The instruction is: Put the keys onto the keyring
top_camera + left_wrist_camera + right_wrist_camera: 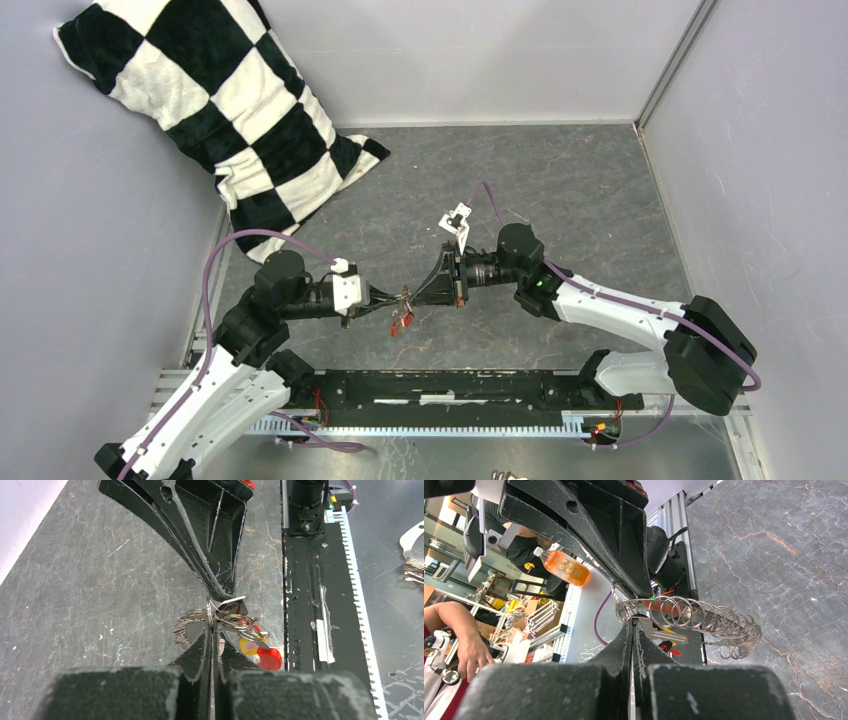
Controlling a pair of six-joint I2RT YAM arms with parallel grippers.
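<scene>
The left gripper (212, 630) and right gripper (632, 626) meet tip to tip above the table (580, 190), near its front edge. The left one's fingers are pressed together on the keyring (704, 620) (a bunched coil of grey wire loops). The right one's are pressed together too, seemingly nipping the silvery blade of one of the keys (269, 658) against the loops. Red and yellow key heads dangle just below the ring.
</scene>
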